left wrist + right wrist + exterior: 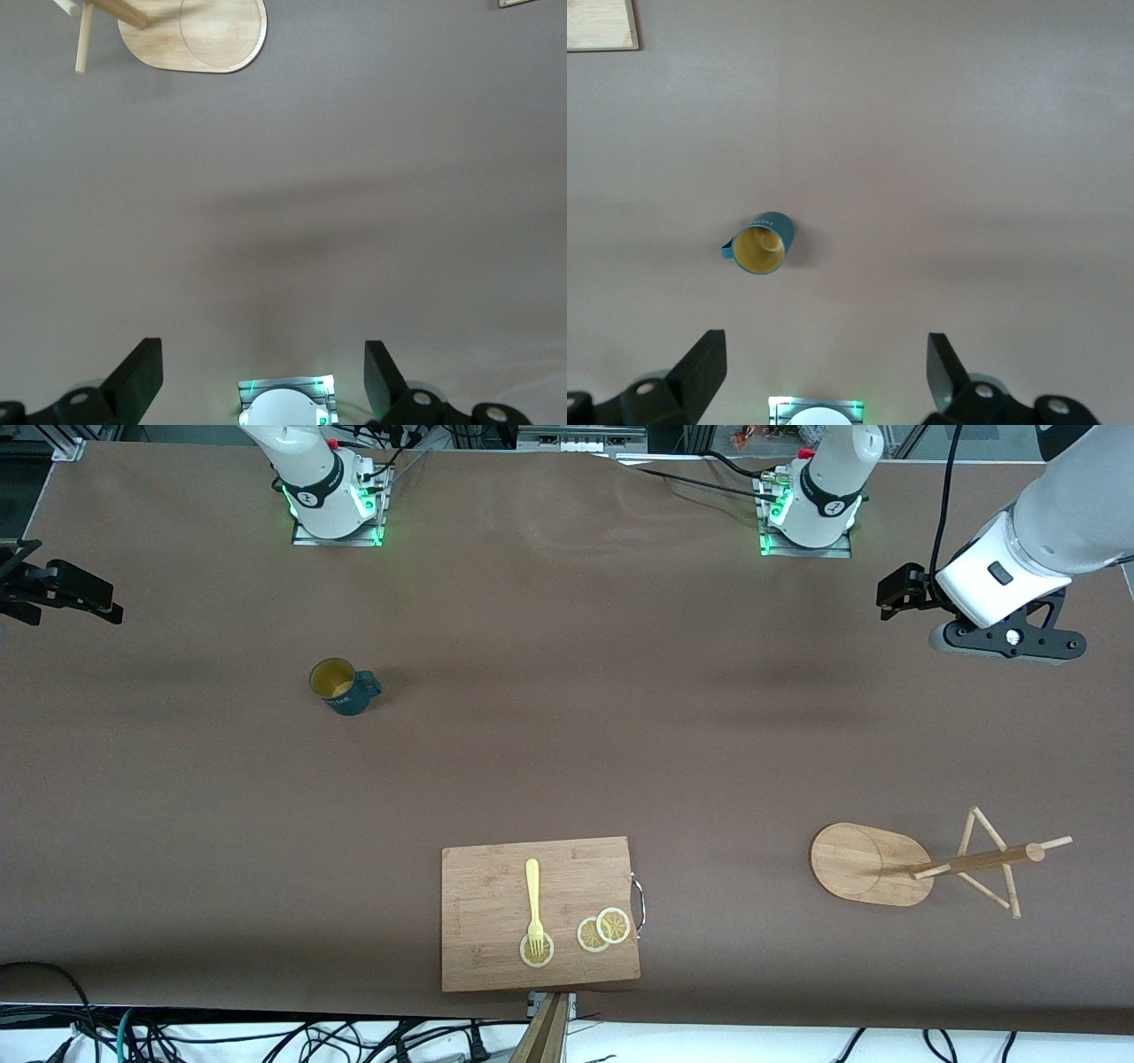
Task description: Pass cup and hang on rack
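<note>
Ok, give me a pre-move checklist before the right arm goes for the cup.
1. Cup upright on the table, mouth up: ok.
2. Cup clear of other things, handle free: ok.
3. Right tool open, empty, up over the table at the right arm's end: ok.
4. Left tool open, empty, waiting over the left arm's end: ok.
5. Rack standing on its base, pegs free: ok.
6. Board with fork and lemon slices, nearer the front camera, off the passing path: ok.

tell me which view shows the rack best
The front view: the rack shows whole, with oval base, post and pegs. The left wrist view catches only its base and a bit of peg at the edge. The right wrist view misses it.
</note>
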